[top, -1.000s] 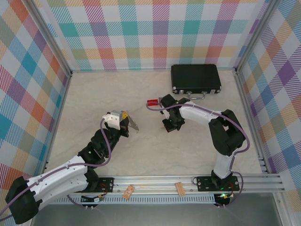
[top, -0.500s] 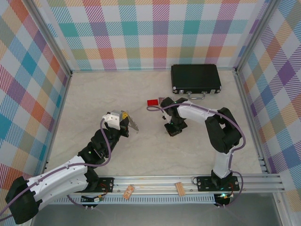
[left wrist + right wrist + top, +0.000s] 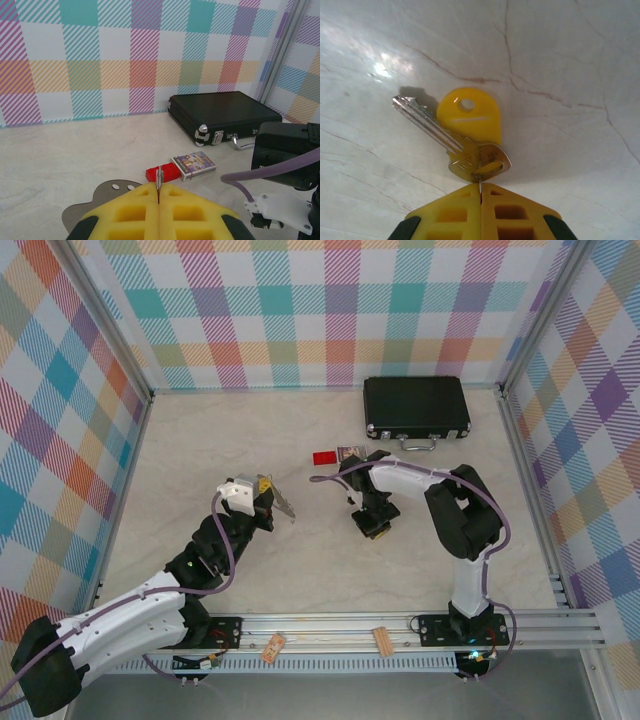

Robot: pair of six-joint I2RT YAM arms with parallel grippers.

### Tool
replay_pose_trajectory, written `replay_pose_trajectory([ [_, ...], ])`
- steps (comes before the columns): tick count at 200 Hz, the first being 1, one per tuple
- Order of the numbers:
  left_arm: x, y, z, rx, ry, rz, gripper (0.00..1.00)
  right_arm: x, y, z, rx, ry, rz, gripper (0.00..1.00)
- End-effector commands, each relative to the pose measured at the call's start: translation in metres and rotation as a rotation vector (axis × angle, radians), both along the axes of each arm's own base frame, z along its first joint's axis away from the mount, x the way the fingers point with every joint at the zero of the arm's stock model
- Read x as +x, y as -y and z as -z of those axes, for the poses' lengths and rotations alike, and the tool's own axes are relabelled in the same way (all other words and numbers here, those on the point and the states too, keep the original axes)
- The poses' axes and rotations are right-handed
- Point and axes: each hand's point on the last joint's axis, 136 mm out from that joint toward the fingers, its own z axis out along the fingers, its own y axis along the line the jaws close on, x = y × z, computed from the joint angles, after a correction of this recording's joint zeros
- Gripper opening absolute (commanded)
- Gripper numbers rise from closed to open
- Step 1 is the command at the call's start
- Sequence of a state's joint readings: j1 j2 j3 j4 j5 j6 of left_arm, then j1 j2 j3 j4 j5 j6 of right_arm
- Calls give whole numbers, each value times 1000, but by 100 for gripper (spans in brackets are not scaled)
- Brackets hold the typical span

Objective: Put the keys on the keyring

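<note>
Key [image 3: 450,138] against the marble table [image 3: 570,75], long axis 10-to-4 o'clock, blade aimed at 10, head touching the closed right gripper [image 3: 480,189] at 6 o'clock, while the closed left gripper [image 3: 159,189] pinches the grey keyring [image 3: 283,502].

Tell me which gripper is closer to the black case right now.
The right. The right gripper is on the near side of the black case, slightly to its left. The left gripper is much farther off to the left.
</note>
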State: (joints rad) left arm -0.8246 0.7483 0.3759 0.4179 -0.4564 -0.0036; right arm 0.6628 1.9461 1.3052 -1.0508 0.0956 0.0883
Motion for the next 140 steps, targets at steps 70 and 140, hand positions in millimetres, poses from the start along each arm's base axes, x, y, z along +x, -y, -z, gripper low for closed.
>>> replay_pose_trajectory([
  [70, -3, 1, -8, -29, 28, 10, 0, -2, 13, 12, -91, -21, -29, 3],
  [140, -4, 2, -11, -41, 28, 22, 0, 5, -6, -10, 81, 114, 39, 30],
])
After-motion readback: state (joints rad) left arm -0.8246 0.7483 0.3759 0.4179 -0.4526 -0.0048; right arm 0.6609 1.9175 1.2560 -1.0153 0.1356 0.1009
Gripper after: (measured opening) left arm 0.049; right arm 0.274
